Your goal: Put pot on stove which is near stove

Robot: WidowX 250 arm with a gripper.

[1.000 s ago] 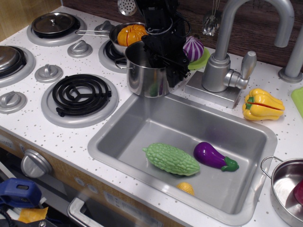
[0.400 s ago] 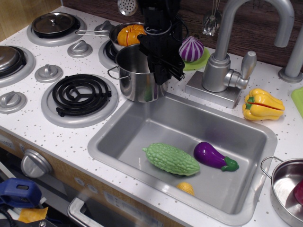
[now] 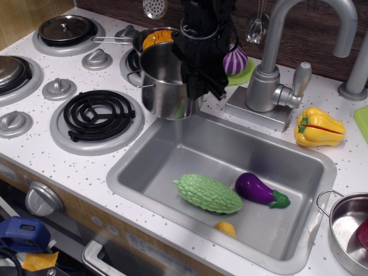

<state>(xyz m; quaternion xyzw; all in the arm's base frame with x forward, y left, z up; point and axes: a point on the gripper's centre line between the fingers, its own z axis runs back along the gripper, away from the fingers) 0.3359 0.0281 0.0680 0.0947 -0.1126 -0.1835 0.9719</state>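
Pot (image 3: 164, 86) gripped at right rim by end effector (image 3: 198, 72), clamped shut on wall, apparently lifted off desk (image 3: 86, 167), near sink corner. Stove (image 3: 98, 118) with black coil just left, empty. Grasp done; carry left and set-down remain.

Gripper: black gripper (image 3: 195, 75) comes down from above, its fingers (image 3: 202, 80) clamped on the right rim of the pot.
Pot: tall shiny steel pot (image 3: 164, 86) hangs from the fingers, tilted slightly, its base above the desk's (image 3: 86, 167) edge by the sink corner.
Stove: grey burner with black spiral coil (image 3: 98, 118) lies left of and below the fingers, apart from the pot.
Pan: shallow pan with an orange toy (image 3: 150, 39) sits behind the fingers, partly hidden by the pot.
Sink: steel sink (image 3: 172, 155) lies below and right of the fingers, holding a green gourd (image 3: 208, 194), a purple eggplant (image 3: 260, 190) and a small yellow piece (image 3: 226, 229).
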